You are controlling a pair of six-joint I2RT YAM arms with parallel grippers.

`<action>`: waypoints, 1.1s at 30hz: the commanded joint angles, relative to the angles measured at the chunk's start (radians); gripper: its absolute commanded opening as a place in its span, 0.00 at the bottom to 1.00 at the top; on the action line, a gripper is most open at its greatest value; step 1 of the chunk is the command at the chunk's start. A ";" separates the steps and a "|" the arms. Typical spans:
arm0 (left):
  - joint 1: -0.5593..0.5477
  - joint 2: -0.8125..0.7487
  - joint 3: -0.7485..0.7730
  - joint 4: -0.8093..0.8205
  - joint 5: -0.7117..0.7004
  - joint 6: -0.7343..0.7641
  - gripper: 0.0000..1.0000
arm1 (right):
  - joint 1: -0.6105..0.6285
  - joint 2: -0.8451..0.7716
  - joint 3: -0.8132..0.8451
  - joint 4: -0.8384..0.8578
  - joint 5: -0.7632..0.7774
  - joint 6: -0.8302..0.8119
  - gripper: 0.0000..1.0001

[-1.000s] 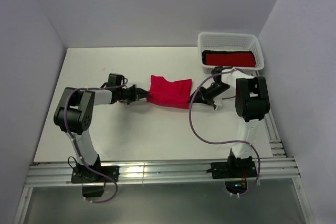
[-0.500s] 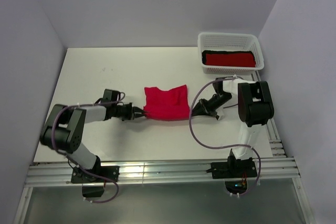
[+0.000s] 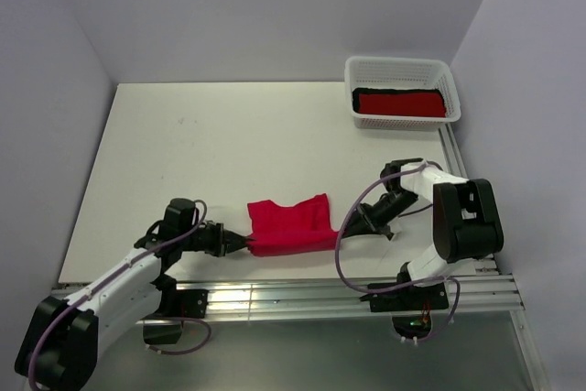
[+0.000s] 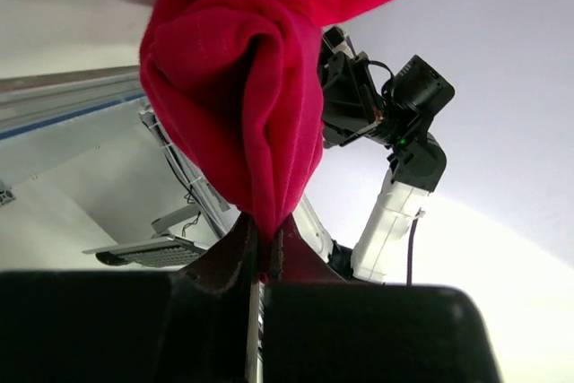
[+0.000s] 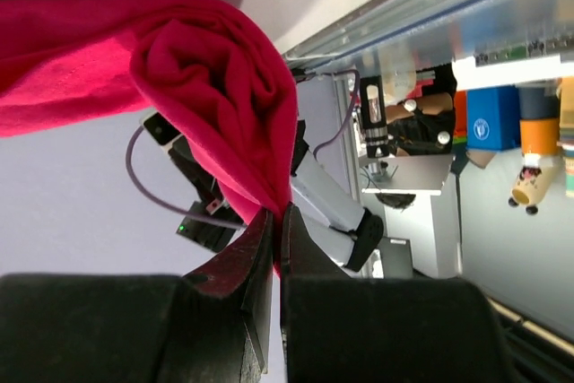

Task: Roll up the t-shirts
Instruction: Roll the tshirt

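Observation:
A bright red t-shirt [image 3: 291, 225] lies bunched and folded near the table's front edge, held between both grippers. My left gripper [image 3: 247, 244] is shut on its left edge; the left wrist view shows red fabric [image 4: 256, 87] pinched between the jaws. My right gripper [image 3: 342, 231] is shut on its right edge, with red fabric [image 5: 215, 87] pinched in the right wrist view. Another red t-shirt [image 3: 400, 103] lies rolled in the white lattice basket [image 3: 400, 68] at the back right, on a black cloth [image 3: 377, 92].
The table's front edge with its aluminium rails [image 3: 275, 299] lies just below the shirt. The basket stands by the right wall. A purple cable [image 3: 341, 254] loops from the right arm near the shirt's right side.
Both grippers have pulled the red t-shirt from the table's middle toward the near edge. Both arms have swung back with it.

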 commanded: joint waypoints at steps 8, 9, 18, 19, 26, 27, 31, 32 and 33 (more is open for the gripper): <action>0.026 0.167 -0.008 0.139 -0.161 -0.302 0.01 | -0.026 0.162 0.218 -0.110 0.145 0.037 0.00; 0.033 0.200 0.008 0.146 -0.162 -0.295 0.01 | -0.024 0.175 0.229 -0.109 0.140 0.044 0.00; 0.096 0.478 0.236 0.046 -0.111 -0.126 0.01 | -0.026 0.272 0.293 -0.118 0.148 0.038 0.00; 0.096 0.485 0.256 0.037 -0.111 -0.117 0.01 | -0.026 0.268 0.283 -0.118 0.145 0.036 0.00; 0.096 0.550 0.290 0.034 -0.077 -0.062 0.01 | -0.046 0.334 0.295 -0.113 0.142 -0.013 0.00; 0.096 0.565 0.298 0.040 -0.077 -0.062 0.01 | -0.050 0.353 0.306 -0.116 0.142 -0.010 0.00; 0.096 0.652 0.363 0.061 -0.074 -0.060 0.01 | -0.063 0.400 0.429 -0.152 0.161 0.013 0.00; 0.096 0.660 0.368 0.080 -0.077 -0.069 0.01 | -0.064 0.411 0.447 -0.155 0.161 0.024 0.00; 0.096 0.669 0.371 0.093 -0.079 -0.081 0.01 | -0.064 0.429 0.477 -0.159 0.158 0.030 0.00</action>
